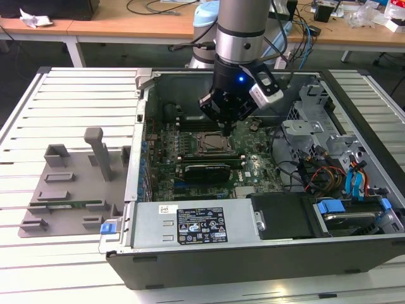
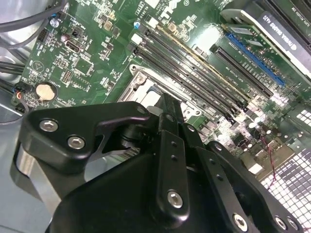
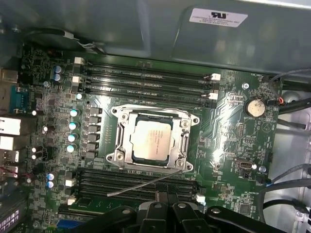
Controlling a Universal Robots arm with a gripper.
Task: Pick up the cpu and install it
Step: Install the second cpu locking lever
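In the first wrist view the cpu [image 3: 152, 140], a pale silver-grey square, lies flat inside the metal-framed socket [image 3: 118, 141] on the green motherboard [image 3: 228, 145]. A thin lever rod [image 3: 146, 184] stands raised at an angle from the socket's corner. My gripper [image 3: 163, 196] hangs just off the socket's edge with its black fingers together and nothing between them. In the exterior view the gripper [image 1: 226, 130] hovers inside the open computer case, right above the socket [image 1: 212, 143]. The second wrist view shows the gripper's black body [image 2: 170, 160] covering much of the socket [image 2: 141, 80].
Memory slots [image 3: 146, 80] run along both sides of the socket. A long black card [image 1: 204, 171] sits nearer the case front, with a power supply [image 1: 190, 223] in front of it. Cables and drive bays [image 1: 342, 177] crowd the exterior view's right. A grey fixture [image 1: 76, 183] lies on the slatted table.
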